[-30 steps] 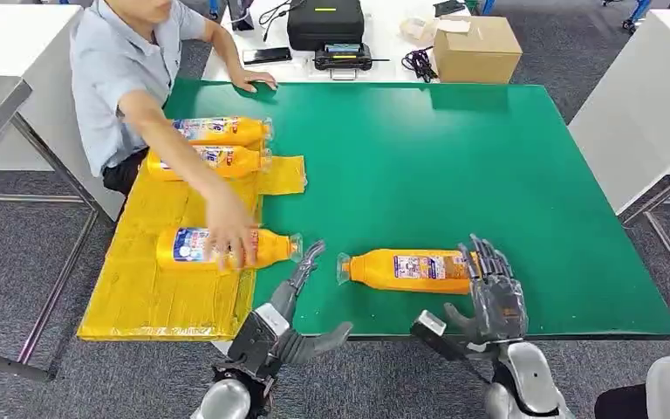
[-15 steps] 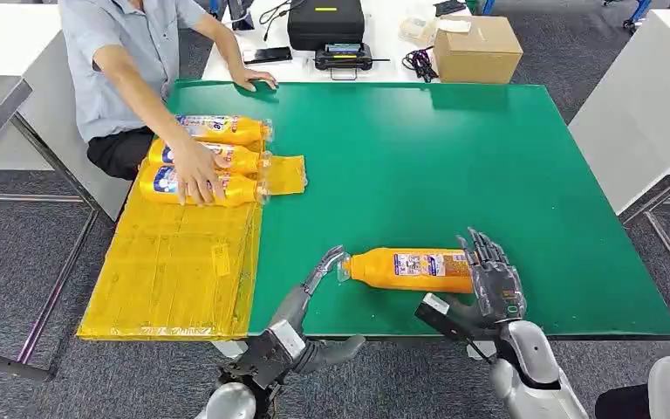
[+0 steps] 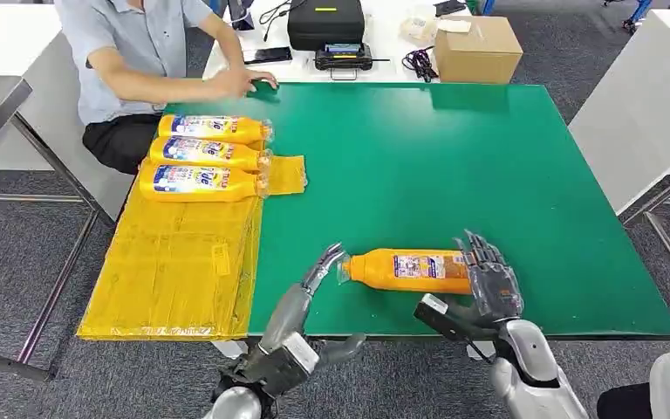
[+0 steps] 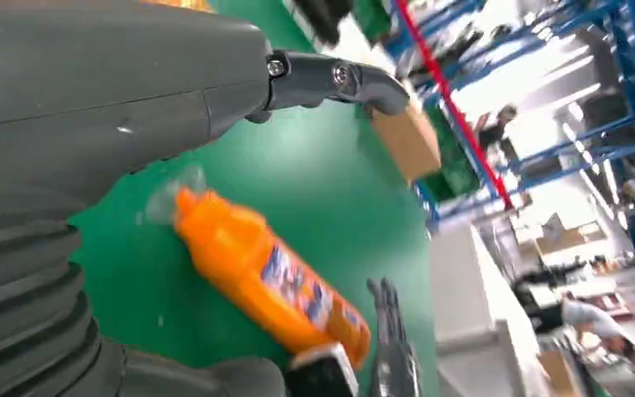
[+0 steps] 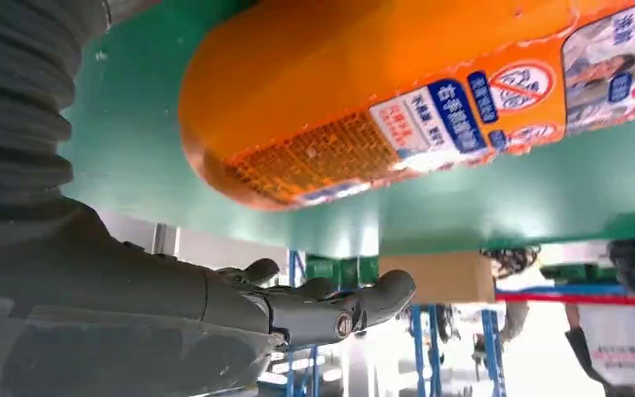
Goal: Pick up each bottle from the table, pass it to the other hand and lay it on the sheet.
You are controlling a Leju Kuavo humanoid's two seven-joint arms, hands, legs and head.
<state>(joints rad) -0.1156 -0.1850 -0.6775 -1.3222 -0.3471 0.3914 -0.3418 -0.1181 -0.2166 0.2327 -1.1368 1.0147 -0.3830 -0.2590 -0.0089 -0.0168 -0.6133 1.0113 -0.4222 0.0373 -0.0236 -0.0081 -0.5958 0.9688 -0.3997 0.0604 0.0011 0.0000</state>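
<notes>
An orange bottle [image 3: 406, 269] lies on its side on the green table [image 3: 454, 166] near the front edge, cap pointing left. My right hand [image 3: 488, 284] stands at its base end with fingers spread, holding nothing; the bottle [image 5: 380, 99] looms close in the right wrist view, apart from the thumb [image 5: 314, 310]. My left hand [image 3: 310, 288] reaches toward the cap end, fingers straight and empty. The left wrist view has the bottle [image 4: 273, 277] lying just beyond the hand. Three more orange bottles [image 3: 205, 155] lie side by side at the far end of the yellow sheet [image 3: 174, 262].
A person sits at the table's far left corner, a hand [image 3: 244, 81] resting on the table edge. Behind the table lie a cardboard box [image 3: 475, 48], a black case [image 3: 324, 22] and cables. White tables stand on either side.
The person let go of the third bottle on the sheet and drew the arm back to the table's far edge. My left hand edged closer to the bottle's cap; my right hand barely moved.
</notes>
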